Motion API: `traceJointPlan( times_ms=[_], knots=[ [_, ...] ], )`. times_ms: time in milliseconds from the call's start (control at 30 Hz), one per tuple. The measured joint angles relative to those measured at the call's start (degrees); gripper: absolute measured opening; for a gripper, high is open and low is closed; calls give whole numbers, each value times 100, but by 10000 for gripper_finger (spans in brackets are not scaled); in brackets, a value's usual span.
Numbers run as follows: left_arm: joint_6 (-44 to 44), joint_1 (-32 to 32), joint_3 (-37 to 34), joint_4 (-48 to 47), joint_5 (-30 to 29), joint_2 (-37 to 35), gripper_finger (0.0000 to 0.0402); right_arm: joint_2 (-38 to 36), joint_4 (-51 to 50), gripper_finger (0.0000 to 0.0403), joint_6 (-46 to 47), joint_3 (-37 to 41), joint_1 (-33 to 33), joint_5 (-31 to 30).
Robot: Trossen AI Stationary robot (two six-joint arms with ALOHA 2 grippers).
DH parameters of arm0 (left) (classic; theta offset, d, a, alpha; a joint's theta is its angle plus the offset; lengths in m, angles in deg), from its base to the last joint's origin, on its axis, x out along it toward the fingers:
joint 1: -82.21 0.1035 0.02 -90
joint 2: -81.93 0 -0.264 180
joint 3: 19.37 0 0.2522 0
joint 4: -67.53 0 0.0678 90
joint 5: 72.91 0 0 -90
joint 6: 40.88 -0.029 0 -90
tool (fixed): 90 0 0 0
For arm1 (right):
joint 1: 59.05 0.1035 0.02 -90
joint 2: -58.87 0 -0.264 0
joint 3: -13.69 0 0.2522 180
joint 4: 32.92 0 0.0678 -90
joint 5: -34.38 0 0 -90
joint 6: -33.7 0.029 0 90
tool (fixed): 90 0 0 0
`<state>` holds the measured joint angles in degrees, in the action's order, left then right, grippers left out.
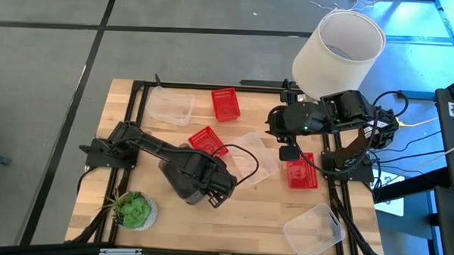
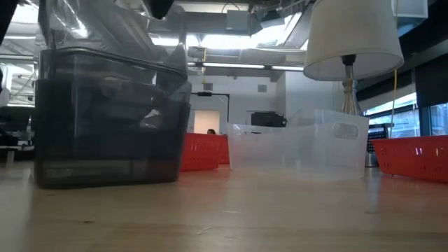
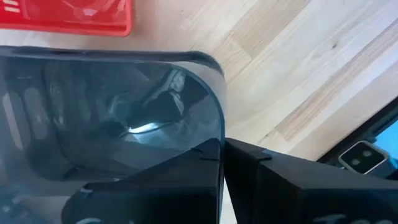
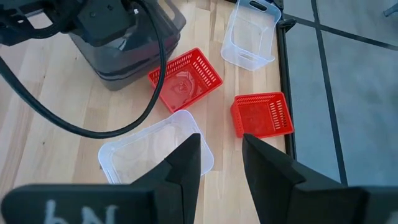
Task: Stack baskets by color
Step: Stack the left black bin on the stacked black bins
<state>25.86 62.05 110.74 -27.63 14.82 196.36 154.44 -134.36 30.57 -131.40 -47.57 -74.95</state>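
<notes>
A dark grey basket (image 1: 178, 179) stands at the table's near left; a second rim below its top one in the low view (image 2: 105, 119) suggests nested baskets. My left gripper (image 3: 222, 180) is shut on it from above. Three red baskets lie apart: far (image 1: 225, 103), middle (image 1: 207, 140) and right (image 1: 301, 173). Clear baskets sit at the far left (image 1: 171, 107), in the centre (image 1: 258, 153) and at the near right (image 1: 314, 230). My right gripper (image 4: 221, 162) hangs open, high above the centre clear basket (image 4: 155, 152), touching nothing. My left gripper pinches the dark grey basket's wall (image 3: 217, 134), on the side toward the table's right and near a rounded corner. One finger (image 3: 155, 193) is inside the basket, the other (image 3: 298, 180) outside. The fingers point down. The basket stands upright with its bottom (image 2: 105, 180) on the table.
A white lampshade (image 1: 339, 50) stands at the far right corner and a green potted plant (image 1: 135, 209) at the near left. A black frame (image 1: 137, 94) edges the table. A black cable (image 1: 245, 155) loops from the left arm. Bare wood (image 1: 239, 219) lies along the near edge.
</notes>
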Motion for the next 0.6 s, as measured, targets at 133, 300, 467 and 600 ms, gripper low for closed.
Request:
traceJointPlan(
  times_ms=[133,300,467,600],
  knots=[
    [8,5,0,-288,34,24,1,0,-2,118,-17,0,0,-2],
    [-238,20,-4,-254,46,64,1,0,-2,118,-35,0,0,-2],
    [-439,37,-4,-243,-5,66,15,0,-2,118,-39,0,0,-2],
    [-449,39,-3,-271,-5,71,39,0,-2,118,-39,0,-1,-3]
  ],
)
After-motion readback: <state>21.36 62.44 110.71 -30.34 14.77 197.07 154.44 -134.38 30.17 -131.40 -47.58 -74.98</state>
